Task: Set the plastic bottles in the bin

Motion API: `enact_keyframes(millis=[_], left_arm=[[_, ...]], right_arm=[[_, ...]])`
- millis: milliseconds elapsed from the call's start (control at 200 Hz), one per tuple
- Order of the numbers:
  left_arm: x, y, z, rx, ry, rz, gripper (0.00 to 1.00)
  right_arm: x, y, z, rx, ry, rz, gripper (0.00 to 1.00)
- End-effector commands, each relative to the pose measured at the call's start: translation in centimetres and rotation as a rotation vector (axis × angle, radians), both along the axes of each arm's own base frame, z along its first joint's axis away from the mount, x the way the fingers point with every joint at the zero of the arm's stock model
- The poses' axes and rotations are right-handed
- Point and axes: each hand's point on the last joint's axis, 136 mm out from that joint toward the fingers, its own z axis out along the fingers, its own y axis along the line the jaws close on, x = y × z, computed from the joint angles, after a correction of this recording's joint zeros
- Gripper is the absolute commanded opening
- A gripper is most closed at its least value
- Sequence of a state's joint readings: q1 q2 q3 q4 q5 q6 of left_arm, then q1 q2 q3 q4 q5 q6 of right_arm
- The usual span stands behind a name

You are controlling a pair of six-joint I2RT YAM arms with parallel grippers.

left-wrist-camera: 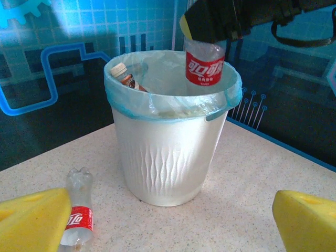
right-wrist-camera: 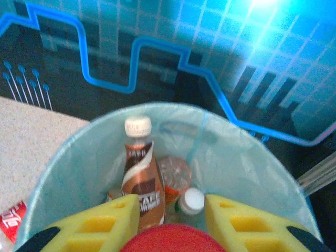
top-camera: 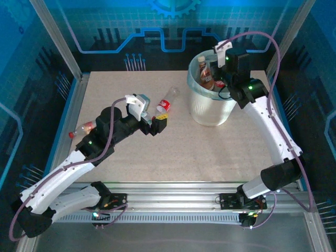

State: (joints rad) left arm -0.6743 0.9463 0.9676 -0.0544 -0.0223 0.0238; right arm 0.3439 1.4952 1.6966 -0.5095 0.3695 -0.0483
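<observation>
Left wrist: right claw (left-wrist-camera: 210, 31) clamps red-labelled bottle (left-wrist-camera: 205, 65), seemingly just over bin (left-wrist-camera: 163, 157); left claw (left-wrist-camera: 170, 223) wide open.

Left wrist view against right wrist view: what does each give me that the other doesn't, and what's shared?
Left wrist: the bin's outer wall and the red-labelled body of the held bottle over the opening. Right wrist: the bin's inside, with a clear bottle and a white-capped bottle. Both: the blue-green liner, the brown bottle, the right gripper shut on the held bottle.
</observation>
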Motion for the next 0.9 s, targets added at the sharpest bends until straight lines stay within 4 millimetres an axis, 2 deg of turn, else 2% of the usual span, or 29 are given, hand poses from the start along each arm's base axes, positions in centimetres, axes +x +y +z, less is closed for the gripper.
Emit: enact_keyframes(millis=[0, 270, 515, 705, 775, 850, 895], left_arm=[[0.2, 0.0, 1.6, -0.043, -0.024, 0.006, 0.99], [0.3, 0.0, 1.3, -0.039, -0.015, 0.013, 0.99], [0.4, 0.1, 1.0, -0.03, -0.011, 0.018, 0.99], [0.6, 0.1, 0.9, -0.024, -0.01, 0.024, 0.99], [0.6, 0.0, 0.9, -0.026, -0.008, 0.022, 0.99], [0.7, -0.1, 0.9, -0.027, -0.007, 0.022, 0.99], [0.8, -0.2, 0.9, -0.026, -0.006, 0.021, 0.99]], right_arm=[[0.2, -1.0, -2.8, 0.053, 0.074, 0.0, 0.0], [2.4, -2.0, -10.3, 0.144, 0.212, 0.023, 0.0], [3.9, -2.4, -14.9, 0.155, 0.273, 0.032, 0.01], [4.1, -2.5, -15.0, 0.15, 0.281, 0.034, 0.08], [3.8, -2.4, -14.0, 0.151, 0.281, 0.042, 0.28], [3.3, -2.0, -11.8, 0.161, 0.253, 0.055, 0.36], [2.8, -1.7, -9.9, 0.165, 0.215, 0.064, 0.43]])
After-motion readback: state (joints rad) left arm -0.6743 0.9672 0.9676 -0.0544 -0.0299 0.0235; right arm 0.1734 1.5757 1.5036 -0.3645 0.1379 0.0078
